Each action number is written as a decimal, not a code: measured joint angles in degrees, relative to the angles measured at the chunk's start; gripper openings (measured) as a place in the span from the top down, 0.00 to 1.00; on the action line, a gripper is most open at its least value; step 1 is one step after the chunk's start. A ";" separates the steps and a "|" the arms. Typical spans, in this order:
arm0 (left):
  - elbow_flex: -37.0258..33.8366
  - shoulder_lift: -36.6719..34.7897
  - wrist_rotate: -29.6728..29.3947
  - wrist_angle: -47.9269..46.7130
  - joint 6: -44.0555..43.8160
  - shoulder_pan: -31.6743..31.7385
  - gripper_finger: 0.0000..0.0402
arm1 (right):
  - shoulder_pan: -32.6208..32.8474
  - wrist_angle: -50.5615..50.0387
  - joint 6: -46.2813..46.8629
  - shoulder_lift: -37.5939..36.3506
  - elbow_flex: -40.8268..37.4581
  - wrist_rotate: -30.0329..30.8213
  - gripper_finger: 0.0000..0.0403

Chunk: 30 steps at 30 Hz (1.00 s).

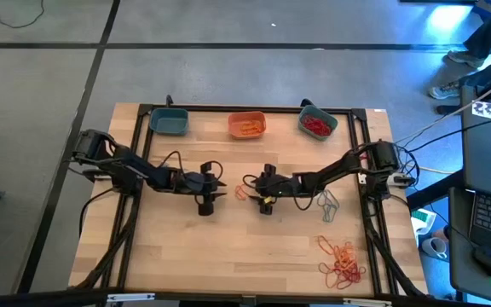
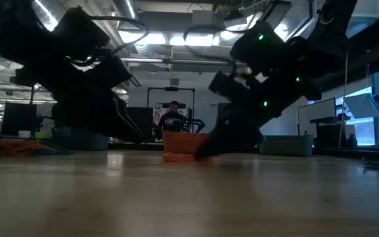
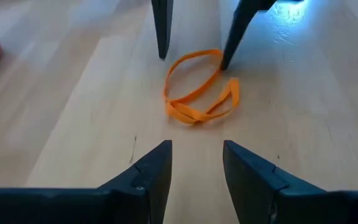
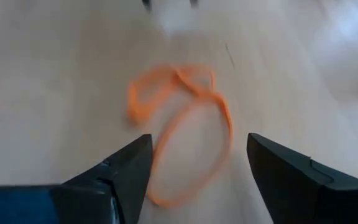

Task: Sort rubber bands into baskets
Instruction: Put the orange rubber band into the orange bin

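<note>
From above, both arms are seen meeting at the middle of the tabletop, the left gripper and right gripper facing across orange rubber bands. Three baskets are lined along the far edge.

In the left wrist view, the fingers are parted, nothing held.

In the right wrist view, the fingers are spread wide around the bands, empty.

1. Wooden counter w/ black frame is sitting on grey floor.
2. Laptop is lying open at right edge.
3. Person is standing in bkgd, office room behind.
</note>
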 joint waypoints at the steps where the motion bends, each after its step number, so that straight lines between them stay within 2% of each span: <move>1: -0.36 0.33 -0.04 1.30 0.46 0.00 0.65 | 0.00 -1.27 0.95 0.05 0.08 0.32 0.37; 6: -0.77 0.58 -0.11 3.30 2.79 0.07 0.65 | 0.04 -3.91 2.29 -0.17 0.62 0.05 0.54; 13: -0.77 0.58 -0.24 3.84 6.99 0.07 0.65 | -1.35 -5.67 0.14 -0.21 0.64 -0.31 0.93; 14: -0.77 0.58 -0.24 3.84 7.64 0.07 0.65 | -1.38 -5.86 -0.52 -0.21 0.63 0.17 0.96; 19: -0.77 0.58 -0.28 3.84 10.24 0.13 0.65 | -1.35 -9.14 -1.88 -2.14 0.36 7.68 0.95; 21: -0.77 0.58 -0.28 3.87 10.97 0.13 0.65 | -1.47 -11.79 -2.18 -4.08 0.26 10.64 0.98; 30: -0.77 0.58 -0.48 4.09 11.48 0.17 0.65 | -1.46 -29.58 -0.36 -16.17 0.37 26.72 0.99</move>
